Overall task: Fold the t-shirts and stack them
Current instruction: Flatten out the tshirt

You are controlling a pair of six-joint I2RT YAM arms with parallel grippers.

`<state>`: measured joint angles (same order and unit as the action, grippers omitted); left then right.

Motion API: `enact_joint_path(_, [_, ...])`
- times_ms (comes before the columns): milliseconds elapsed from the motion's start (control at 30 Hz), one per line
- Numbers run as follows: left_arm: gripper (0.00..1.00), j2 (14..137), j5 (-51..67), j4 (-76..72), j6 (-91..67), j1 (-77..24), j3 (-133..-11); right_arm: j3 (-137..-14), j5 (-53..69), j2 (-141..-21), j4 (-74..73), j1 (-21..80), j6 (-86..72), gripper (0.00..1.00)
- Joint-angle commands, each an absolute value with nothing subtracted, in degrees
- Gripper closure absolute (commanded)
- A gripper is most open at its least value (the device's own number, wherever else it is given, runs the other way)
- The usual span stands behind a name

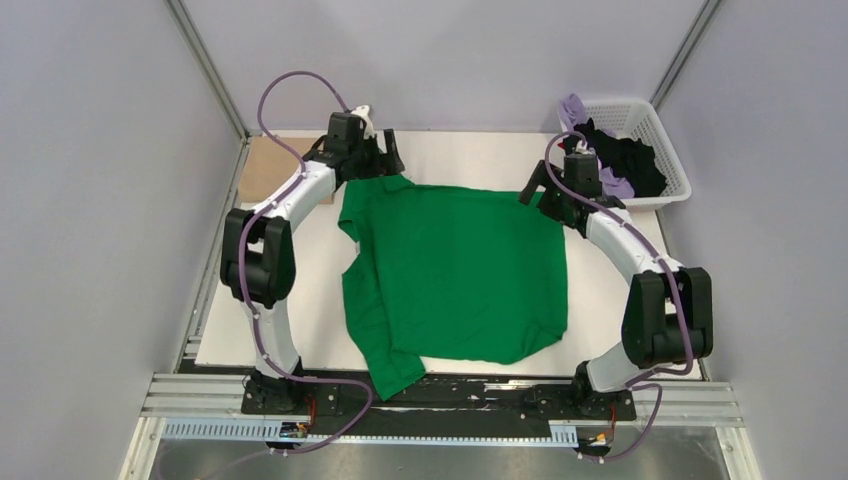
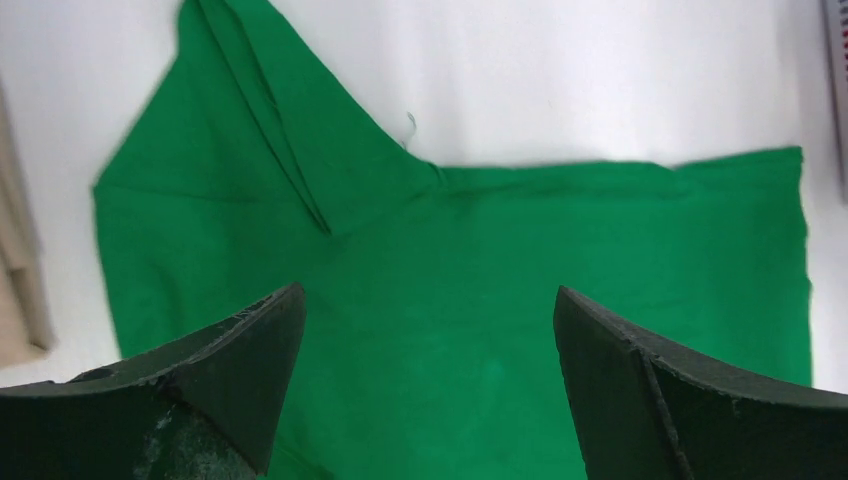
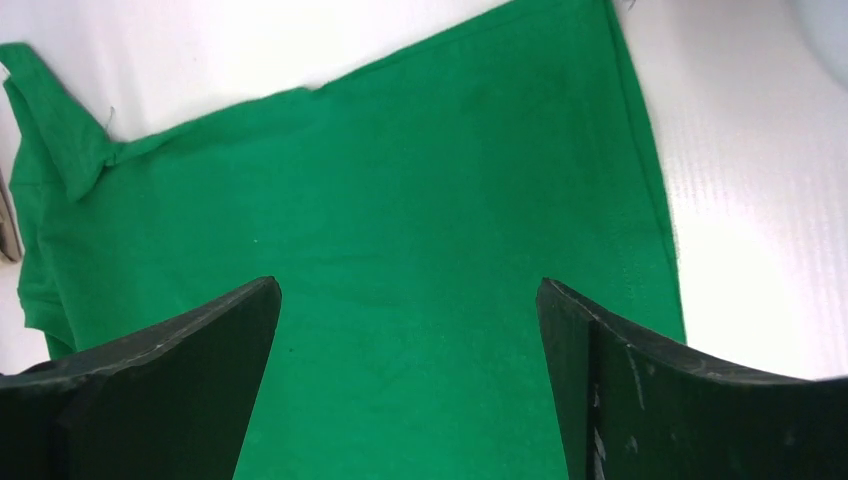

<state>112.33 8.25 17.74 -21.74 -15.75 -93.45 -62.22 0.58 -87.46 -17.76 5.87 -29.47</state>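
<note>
The green t-shirt (image 1: pixel 455 270) lies spread flat mid-worktop (image 1: pixel 590 335). The left claw (image 2: pixel 428 300) and right claw (image 3: pixel 410 290) hang released over its far corners, grasping nothing. Black t-shirt (image 1: pixel 628 155) and lilac t-shirt (image 1: pixel 575 108) fill the basket (image 1: pixel 668 130) at the far right corner.

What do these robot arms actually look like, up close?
Left arm and right arm: white segments, chunky black joints, a purple cable looping along each. Left pincer and right pincer: two scuffed black wedge-shaped fingers apiece.
</note>
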Motion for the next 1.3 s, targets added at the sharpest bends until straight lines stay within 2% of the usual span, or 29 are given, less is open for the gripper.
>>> enact_joint_path(0, [0.00,109.63,15.23,10.20,-28.95,-15.91,-86.96,-62.21,2.47,-90.31,-15.86,6.09,-30.82,0.00])
enact_joint_path(533, [0.00,126.99,9.03,8.74,-35.27,-15.91,-96.22,-62.48,1.46,-99.28,-13.45,6.24,-31.65,0.00])
enact_joint_path(933, [0.00,135.08,15.41,2.87,-39.18,-15.84,-103.71,-62.66,0.00,-100.34,-13.27,6.17,-31.12,0.00])
enact_joint_path(1267, [0.00,138.90,21.50,-13.30,-49.38,-15.91,-106.99,-62.93,0.00,-101.21,-13.05,6.17,-30.87,0.00])
